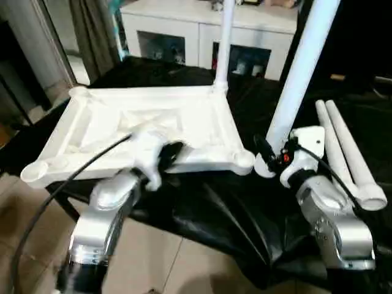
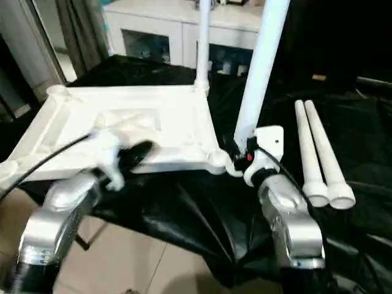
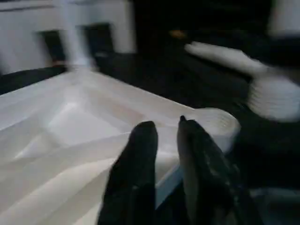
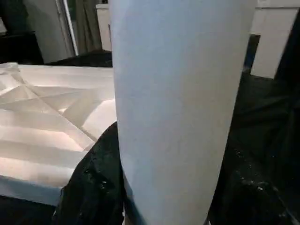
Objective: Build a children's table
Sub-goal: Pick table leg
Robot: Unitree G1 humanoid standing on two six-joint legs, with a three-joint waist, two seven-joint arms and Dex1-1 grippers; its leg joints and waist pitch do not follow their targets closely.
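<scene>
Ribbed white plastic tabletop [image 1: 202,122] beside smooth tubular legs [image 1: 346,153].

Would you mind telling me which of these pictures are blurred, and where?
Left wrist view: motion-smeared throughout, its black fingers and the tabletop soft. Left eye view: the left claw is smeared. Right wrist view: the held leg looms close and featureless.

Tabletop [image 1: 202,125] left; two loose legs [image 1: 352,162] right; cabinet [image 1: 202,27] behind.
</scene>
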